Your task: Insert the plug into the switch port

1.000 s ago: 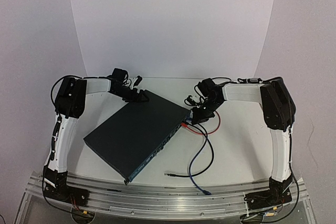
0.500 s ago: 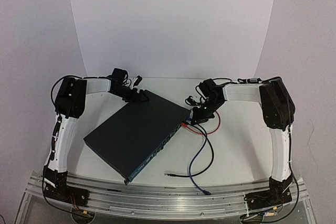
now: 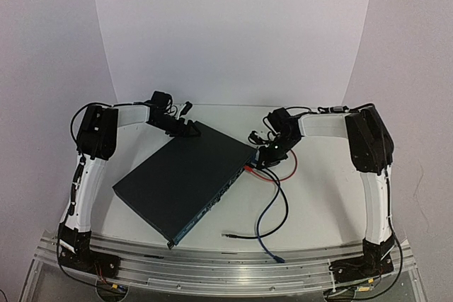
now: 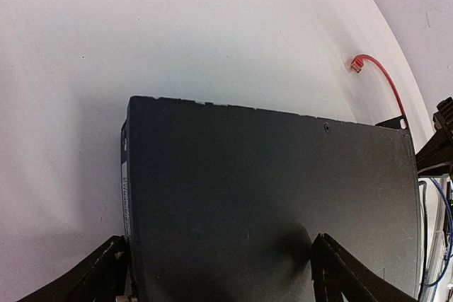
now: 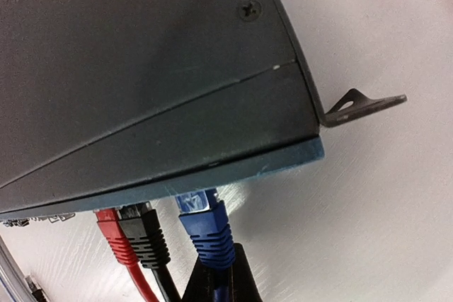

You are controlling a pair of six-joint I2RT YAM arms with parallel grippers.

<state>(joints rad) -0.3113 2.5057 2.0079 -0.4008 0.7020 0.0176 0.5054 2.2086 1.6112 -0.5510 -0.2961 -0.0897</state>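
Since a second ago the right arm's elbow has leaned slightly toward 9 o'clock; the right gripper (image 5: 216, 281) is pressed together on the tail of the blue plug (image 5: 204, 225), which sits in a port of the switch (image 3: 184, 178), with a black plug (image 5: 145, 235) and a red plug (image 5: 113, 231) at its 9 o'clock; the left gripper (image 4: 212, 277) stands spread across the switch's 12 o'clock corner; the switch lies flat mid-table (image 3: 318, 203), its port face toward 4 o'clock
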